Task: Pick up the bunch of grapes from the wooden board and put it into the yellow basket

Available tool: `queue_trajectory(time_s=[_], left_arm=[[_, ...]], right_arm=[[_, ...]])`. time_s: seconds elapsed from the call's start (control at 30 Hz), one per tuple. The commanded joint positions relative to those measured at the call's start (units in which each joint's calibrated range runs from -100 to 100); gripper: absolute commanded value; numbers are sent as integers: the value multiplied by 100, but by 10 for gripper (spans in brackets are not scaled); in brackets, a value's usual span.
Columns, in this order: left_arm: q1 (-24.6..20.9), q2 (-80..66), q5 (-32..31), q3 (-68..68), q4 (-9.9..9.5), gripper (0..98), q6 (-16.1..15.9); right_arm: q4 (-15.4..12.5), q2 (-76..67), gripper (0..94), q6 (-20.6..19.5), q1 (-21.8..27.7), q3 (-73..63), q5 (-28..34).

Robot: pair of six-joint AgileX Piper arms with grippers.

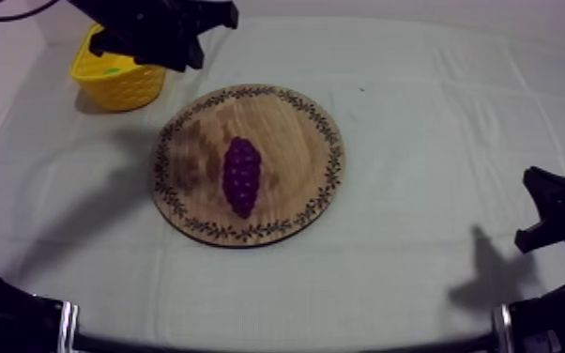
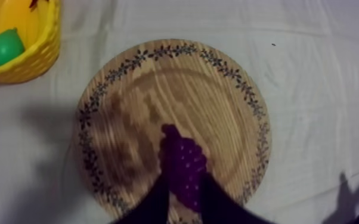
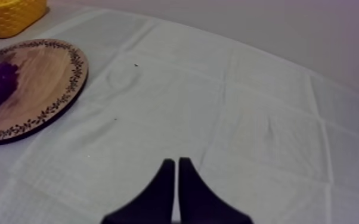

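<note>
Left fingers (image 2: pixel 150 208) apart, bunch of grapes (image 2: pixel 183 167) below their gap

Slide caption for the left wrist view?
Left pincer open over the grapes on the wooden board; yellow basket nearby holds a green item.

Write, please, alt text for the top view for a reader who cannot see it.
A bunch of grapes lies at the middle of a round wooden board with a patterned rim, on a table under a grey-white cloth. The left arm is at the upper left by the yellow basket; the right arm sits low at the right edge.
</note>
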Motion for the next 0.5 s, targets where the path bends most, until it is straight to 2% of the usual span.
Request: queue_trajectory(time_s=[0.0,0.1,0.17,0.27,0.47], left_arm=[[-25,-12,8,72,98,527,-29],[-75,-21,133,173,311,785,-123],[-90,-24,264,192,426,875,-173],[-59,-11,379,222,502,932,-171],[28,148,425,384,546,958,-106]], right_arm=[[1,-1,4,3,2,-3,-4],[1,-1,4,3,2,-3,-4],[1,-1,4,3,2,-3,-4],[1,-1,4,3,2,-3,-4],[1,-1,4,3,2,-3,-4]])
